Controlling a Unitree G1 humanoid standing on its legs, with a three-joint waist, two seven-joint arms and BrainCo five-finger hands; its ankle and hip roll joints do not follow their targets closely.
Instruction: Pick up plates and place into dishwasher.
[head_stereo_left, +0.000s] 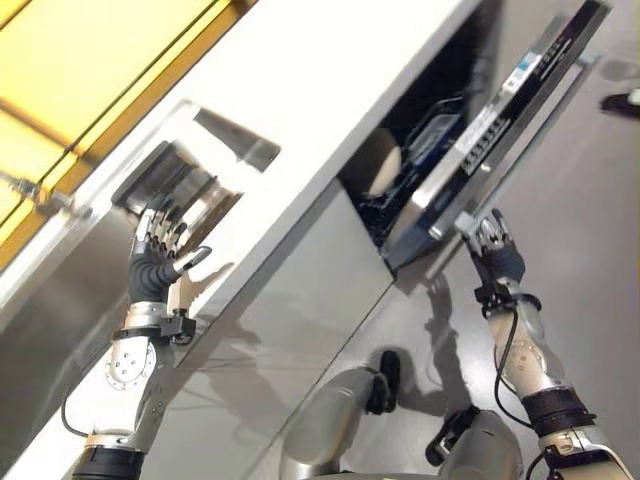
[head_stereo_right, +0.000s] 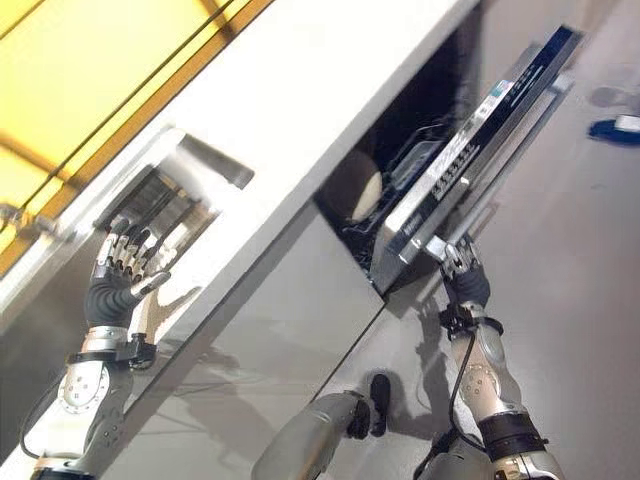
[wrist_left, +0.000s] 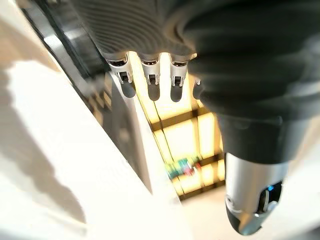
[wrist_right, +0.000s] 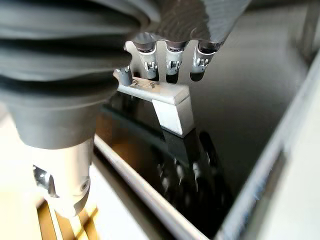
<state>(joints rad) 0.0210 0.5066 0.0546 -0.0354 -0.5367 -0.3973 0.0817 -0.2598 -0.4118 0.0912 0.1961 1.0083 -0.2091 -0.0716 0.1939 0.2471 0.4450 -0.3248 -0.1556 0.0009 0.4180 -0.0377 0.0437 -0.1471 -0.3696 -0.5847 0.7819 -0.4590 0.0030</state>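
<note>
Worktop (head_stereo_left: 300, 110): white, sink in its recess.
Left hand (head_stereo_left: 155, 262): my fingers spread, empty.
Right hand (head_stereo_left: 497, 252): my fingers open at dishwasher door handle (wrist_right: 165, 102).

Surface finishes: bench, sink, dishwasher

The bench (head_stereo_left: 330, 90) top is smooth, matt white; its front panels (head_stereo_left: 290, 330) look like brushed grey metal. The sink (head_stereo_left: 185, 185) is shiny metal. The dishwasher door (head_stereo_left: 500, 130) has a glossy black face and a satin silver metal handle (wrist_right: 165, 102). The floor (head_stereo_left: 590, 250) is smooth, semi-gloss grey.
</note>
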